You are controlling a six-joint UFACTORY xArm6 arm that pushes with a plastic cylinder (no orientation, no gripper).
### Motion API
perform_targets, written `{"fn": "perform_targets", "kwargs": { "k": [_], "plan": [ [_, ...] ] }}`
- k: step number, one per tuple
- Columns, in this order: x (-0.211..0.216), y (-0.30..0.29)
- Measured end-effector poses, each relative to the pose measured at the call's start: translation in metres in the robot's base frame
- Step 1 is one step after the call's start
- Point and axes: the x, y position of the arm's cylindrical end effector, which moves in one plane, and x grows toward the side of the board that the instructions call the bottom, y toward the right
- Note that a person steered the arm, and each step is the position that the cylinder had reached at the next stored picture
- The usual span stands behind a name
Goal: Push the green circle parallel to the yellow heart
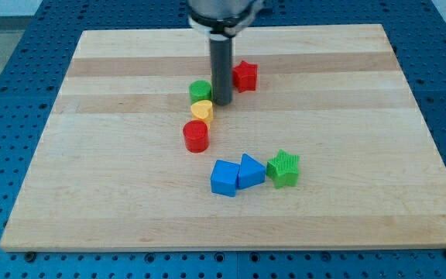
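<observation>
The green circle [199, 90] sits near the board's upper middle. The yellow heart [201, 110] lies just below it, touching or nearly touching. My tip [222, 102] stands right beside both, at the green circle's right edge and just above-right of the yellow heart. The rod rises from there to the view's top.
A red star [245, 75] lies just right of the rod. A red cylinder [196, 136] sits below the yellow heart. Lower down are a blue cube [224, 177], a blue triangle [250, 170] and a green star [283, 168]. The wooden board [91, 170] rests on a blue pegboard.
</observation>
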Motion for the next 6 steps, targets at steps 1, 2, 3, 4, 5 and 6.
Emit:
{"fn": "perform_targets", "kwargs": {
  "k": [1, 2, 3, 4, 5, 6],
  "plan": [
    [-0.013, -0.023],
    [-0.016, -0.059],
    [-0.03, -0.094],
    [-0.05, -0.111],
    [-0.043, -0.128],
    [-0.009, -0.128]
  ]
}}
